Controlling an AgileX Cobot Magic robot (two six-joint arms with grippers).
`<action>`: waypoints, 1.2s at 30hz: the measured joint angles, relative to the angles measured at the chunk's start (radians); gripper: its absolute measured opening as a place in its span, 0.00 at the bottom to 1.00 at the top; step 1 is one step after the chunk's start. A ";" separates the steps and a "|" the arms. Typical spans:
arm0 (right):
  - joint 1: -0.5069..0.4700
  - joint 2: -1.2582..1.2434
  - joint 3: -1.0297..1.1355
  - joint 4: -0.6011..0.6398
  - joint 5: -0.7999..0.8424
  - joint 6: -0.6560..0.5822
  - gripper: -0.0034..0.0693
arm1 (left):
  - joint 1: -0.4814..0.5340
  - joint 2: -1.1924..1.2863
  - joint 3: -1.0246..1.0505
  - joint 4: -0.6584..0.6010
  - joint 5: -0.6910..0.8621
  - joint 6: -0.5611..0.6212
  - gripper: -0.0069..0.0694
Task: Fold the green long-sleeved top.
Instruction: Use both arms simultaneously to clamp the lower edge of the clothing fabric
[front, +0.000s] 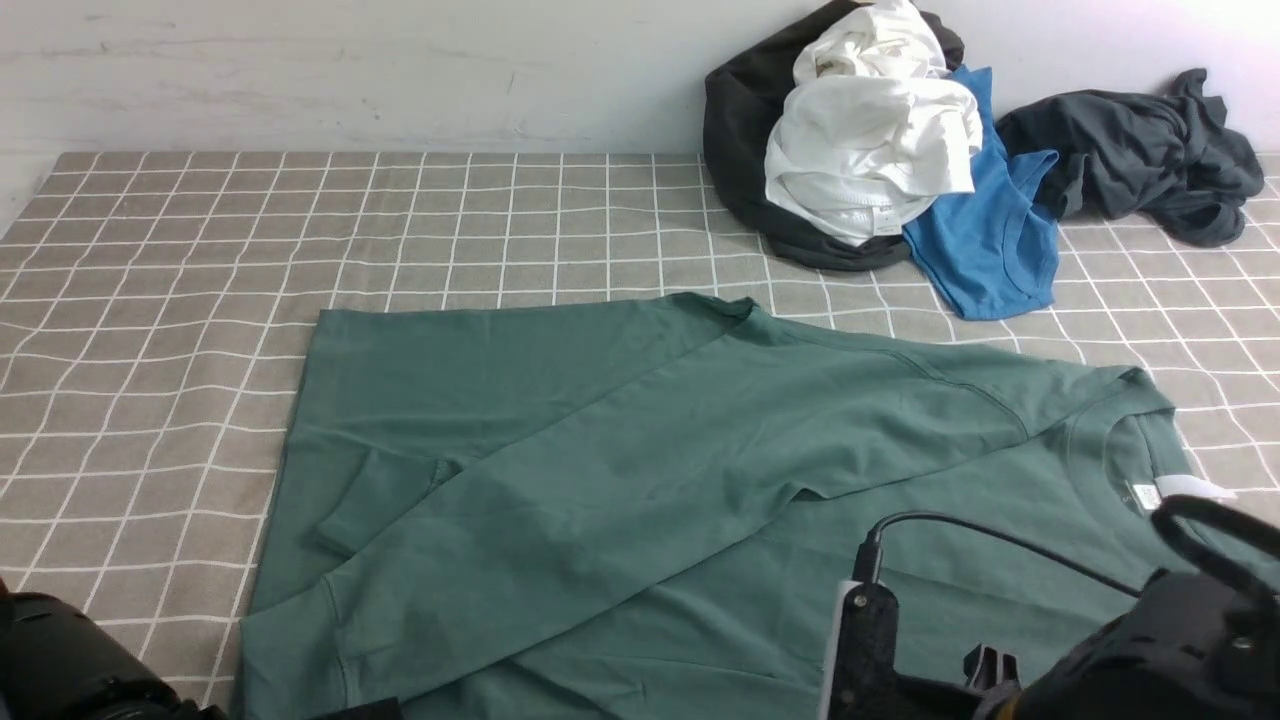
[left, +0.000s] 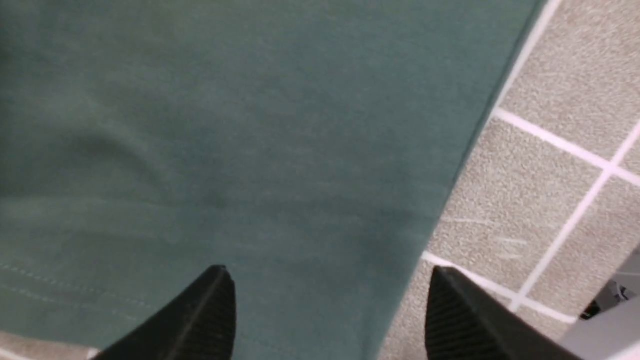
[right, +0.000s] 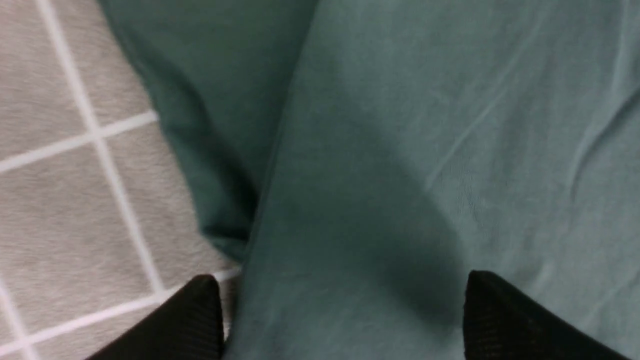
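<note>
both left claw (left: 327, 274) and right claw (right: 341, 278) gape over the flat, sleeve-folded green top (front: 650, 450).

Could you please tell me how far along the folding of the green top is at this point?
Done: one long sleeve of the dull green cotton long-sleeved top lies folded diagonally across its body. In hand: nothing; the left pincer and right pincer both stand open over the top's edges on the grey checked cloth. Left: folding the body itself, which lies spread out.

Laundry-folding setup: checked cloth (front: 200, 300), garment heap (front: 870, 150)
</note>
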 joint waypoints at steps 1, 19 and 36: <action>0.000 0.009 0.000 -0.017 -0.004 0.002 0.80 | 0.000 0.000 0.002 -0.004 -0.004 0.010 0.70; 0.000 0.009 -0.226 -0.068 0.200 0.147 0.10 | 0.000 0.000 0.004 -0.060 -0.025 0.072 0.70; -0.040 0.009 -0.350 -0.068 0.303 0.218 0.10 | -0.001 0.061 0.015 -0.121 -0.095 0.187 0.70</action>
